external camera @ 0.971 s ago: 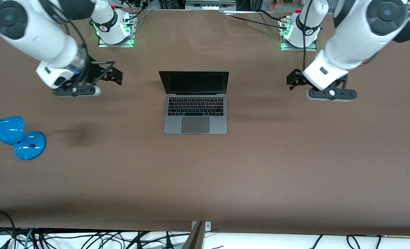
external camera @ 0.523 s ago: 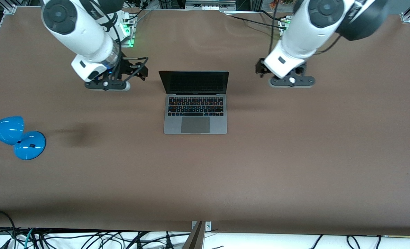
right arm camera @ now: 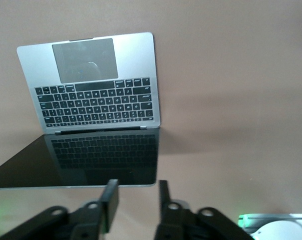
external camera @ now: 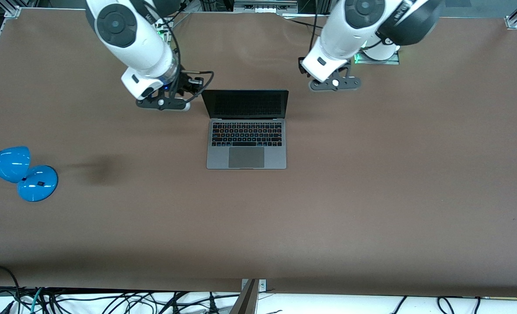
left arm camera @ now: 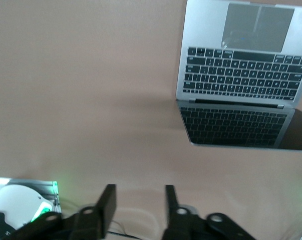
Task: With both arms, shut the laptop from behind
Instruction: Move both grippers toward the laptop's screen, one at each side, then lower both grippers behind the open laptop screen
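Note:
The laptop (external camera: 246, 131) stands open in the middle of the brown table, with its black screen (external camera: 245, 104) upright and facing the front camera. My right gripper (external camera: 164, 104) hangs over the table just beside the lid's edge toward the right arm's end. In the right wrist view it (right arm camera: 137, 200) is open and empty, with the laptop (right arm camera: 95, 90) just past its fingertips. My left gripper (external camera: 334, 83) is over the table beside the lid toward the left arm's end, a short gap from it. In the left wrist view it (left arm camera: 138, 205) is open and empty, and the laptop (left arm camera: 241, 75) lies off to one side.
A blue desk lamp (external camera: 18, 170) lies at the right arm's end of the table. The left arm's base (external camera: 378, 54) glows green at the table's back edge. Cables (external camera: 110, 301) run below the edge nearest the front camera.
Both arms have swung inward from the table's ends toward the laptop's lid. The laptop has not moved and is open as before.

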Controlling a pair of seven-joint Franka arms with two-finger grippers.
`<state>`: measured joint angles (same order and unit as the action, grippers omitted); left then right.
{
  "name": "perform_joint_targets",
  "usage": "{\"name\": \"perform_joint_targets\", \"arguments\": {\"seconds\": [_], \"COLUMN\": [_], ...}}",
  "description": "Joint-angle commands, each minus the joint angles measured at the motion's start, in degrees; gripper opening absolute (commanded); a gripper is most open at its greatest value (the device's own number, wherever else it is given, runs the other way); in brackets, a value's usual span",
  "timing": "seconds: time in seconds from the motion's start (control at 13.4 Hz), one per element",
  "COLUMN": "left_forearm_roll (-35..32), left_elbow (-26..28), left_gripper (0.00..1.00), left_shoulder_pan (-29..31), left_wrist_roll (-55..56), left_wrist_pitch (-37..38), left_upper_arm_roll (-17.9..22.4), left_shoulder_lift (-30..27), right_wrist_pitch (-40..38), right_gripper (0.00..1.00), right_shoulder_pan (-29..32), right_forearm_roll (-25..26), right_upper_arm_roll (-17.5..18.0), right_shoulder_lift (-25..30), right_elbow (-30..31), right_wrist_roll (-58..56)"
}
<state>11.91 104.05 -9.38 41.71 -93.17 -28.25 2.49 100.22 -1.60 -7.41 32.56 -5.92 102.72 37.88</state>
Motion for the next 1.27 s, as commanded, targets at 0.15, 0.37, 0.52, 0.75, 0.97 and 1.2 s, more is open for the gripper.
{"name": "perform_joint_targets", "arguments": {"seconds": [0.15,0.37,0.52,0.75,0.97,1.2], "left_forearm_roll": [5.05,7.25,7.25,7.34,7.25,7.25], "left_elbow": [4.04,4.05,3.96,4.05,4.14,4.14], "left_gripper": [0.0,0.0,0.0,0.0,0.0,0.0], "left_shoulder_pan": [0.5,0.24,-0.47,-0.47,-0.47,-0.64], "left_wrist_roll": [1.18,1.62,5.21,6.36,6.63,6.54], "left_wrist_pitch": [-4.03,-6.31,-8.33,-9.49,-9.84,-10.19], "left_upper_arm_roll": [-1.11,-1.19,-2.77,-5.23,-6.2,-6.21], "left_shoulder_lift": [-0.3,1.98,4.18,6.03,8.4,10.16], "right_wrist_pitch": [4.26,4.98,4.46,4.1,4.01,4.1], "right_gripper": [0.28,0.28,0.28,0.28,0.19,0.13], "right_shoulder_pan": [-1.82,-3.23,-4.11,-4.2,-4.55,-4.55], "right_forearm_roll": [-0.76,-0.76,-0.85,-1.11,-1.2,-1.2], "right_upper_arm_roll": [2.15,2.15,2.24,3.29,3.38,4.17], "right_shoulder_lift": [-1.38,-2.95,-3.66,-3.66,-3.75,-3.75], "right_elbow": [3.08,5.12,5.73,6.26,7.4,8.72], "right_wrist_roll": [2.73,2.56,2.47,2.55,2.47,2.38]}}
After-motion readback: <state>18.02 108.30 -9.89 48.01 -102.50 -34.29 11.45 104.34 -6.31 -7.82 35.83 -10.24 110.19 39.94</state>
